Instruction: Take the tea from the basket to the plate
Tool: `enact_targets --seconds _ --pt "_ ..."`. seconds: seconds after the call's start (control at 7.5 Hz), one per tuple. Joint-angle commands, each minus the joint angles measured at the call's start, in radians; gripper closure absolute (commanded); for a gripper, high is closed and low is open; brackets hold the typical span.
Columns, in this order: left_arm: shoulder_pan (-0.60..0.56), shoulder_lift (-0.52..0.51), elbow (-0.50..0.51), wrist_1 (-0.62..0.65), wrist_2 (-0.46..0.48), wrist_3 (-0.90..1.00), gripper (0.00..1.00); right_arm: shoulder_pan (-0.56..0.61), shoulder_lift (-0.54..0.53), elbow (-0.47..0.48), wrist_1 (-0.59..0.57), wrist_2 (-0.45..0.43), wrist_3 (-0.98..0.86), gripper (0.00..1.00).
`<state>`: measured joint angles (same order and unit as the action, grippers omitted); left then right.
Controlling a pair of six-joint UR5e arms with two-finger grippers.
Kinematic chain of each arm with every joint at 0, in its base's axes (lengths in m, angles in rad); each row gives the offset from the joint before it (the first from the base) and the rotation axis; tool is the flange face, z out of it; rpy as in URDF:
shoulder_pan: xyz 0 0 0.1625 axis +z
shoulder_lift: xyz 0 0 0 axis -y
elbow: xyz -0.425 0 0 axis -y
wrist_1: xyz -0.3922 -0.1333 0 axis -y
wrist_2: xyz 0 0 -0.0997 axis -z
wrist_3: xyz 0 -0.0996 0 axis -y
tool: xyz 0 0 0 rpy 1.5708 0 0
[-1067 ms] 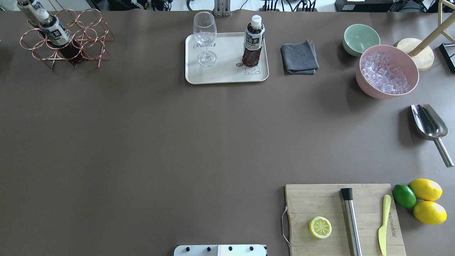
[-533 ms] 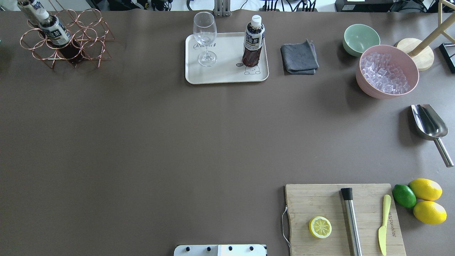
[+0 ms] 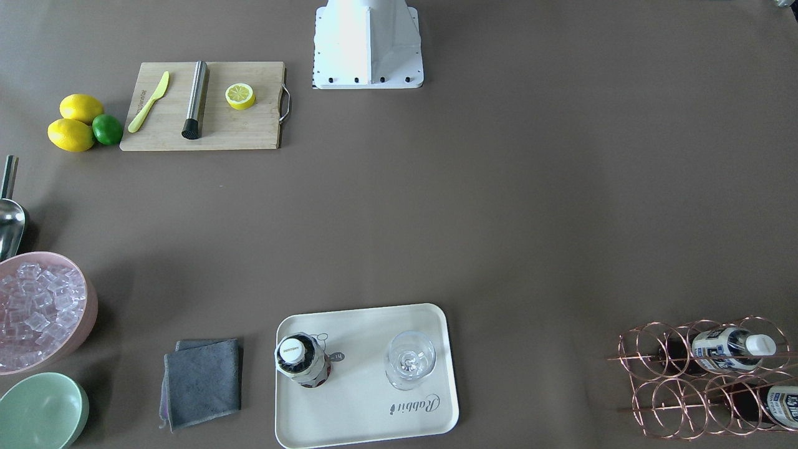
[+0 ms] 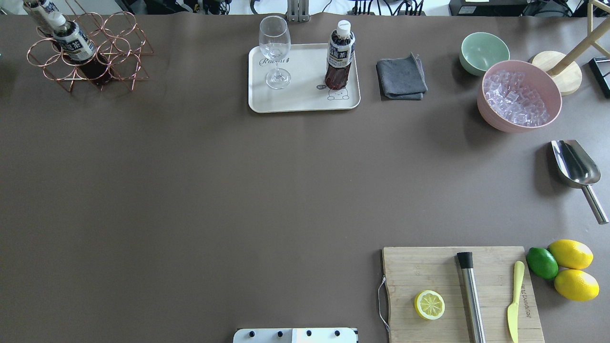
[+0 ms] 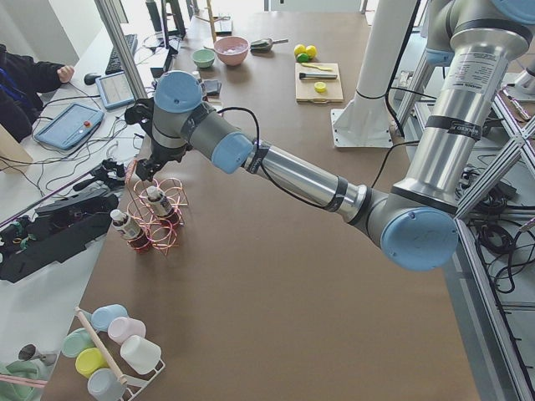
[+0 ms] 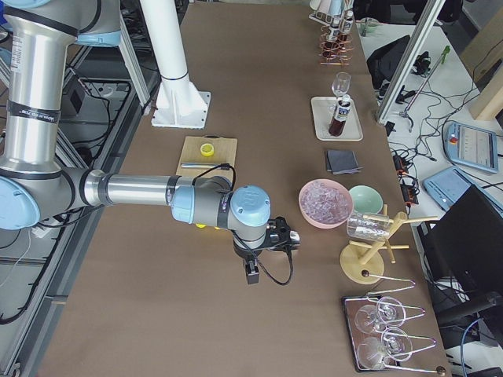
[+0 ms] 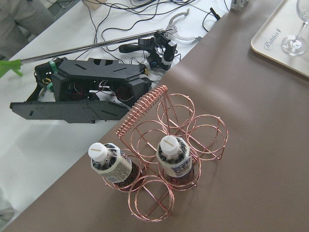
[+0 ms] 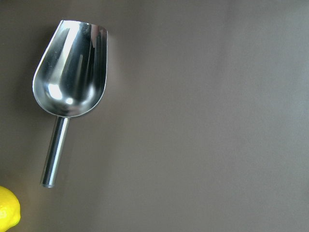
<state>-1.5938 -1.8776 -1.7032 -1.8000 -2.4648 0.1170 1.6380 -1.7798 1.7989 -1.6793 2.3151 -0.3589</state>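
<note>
Table (image 4: 190, 190) is mostly bare in the middle. The robot's left arm (image 5: 284, 171) reaches to the far-left corner, and the left gripper (image 5: 145, 170) hangs just above the basket (image 7: 143, 108). Can't tell if its jaws are apart or together. Same goes for the right gripper (image 6: 251, 271) over by the scoop (image 8: 70, 67).

One tea bottle (image 4: 340, 57) stands on the plate (image 4: 305, 97) near the glass (image 4: 275, 47). The middle bottle (image 7: 175, 157) and outer bottle (image 7: 108, 162) sit in basket rings.

My take: grab the middle one at the neck and pull straight up clear of ring and handle. Set it on bare plate, away from the glass.
</note>
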Motion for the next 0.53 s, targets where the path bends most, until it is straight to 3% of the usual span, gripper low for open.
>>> enact_targets --seconds 0.0,0.13,0.4 --pt "0.022 0.008 -0.149 0.381 0.000 -0.181 0.02 -0.026 0.000 0.032 -0.002 0.001 0.000 0.00" --pt "0.017 0.029 -0.148 0.484 0.004 -0.191 0.02 -0.026 0.000 0.031 -0.002 0.001 0.000 0.00" --pt "0.009 0.128 -0.077 0.462 0.009 -0.137 0.02 -0.024 -0.001 0.033 -0.002 0.001 0.000 0.00"
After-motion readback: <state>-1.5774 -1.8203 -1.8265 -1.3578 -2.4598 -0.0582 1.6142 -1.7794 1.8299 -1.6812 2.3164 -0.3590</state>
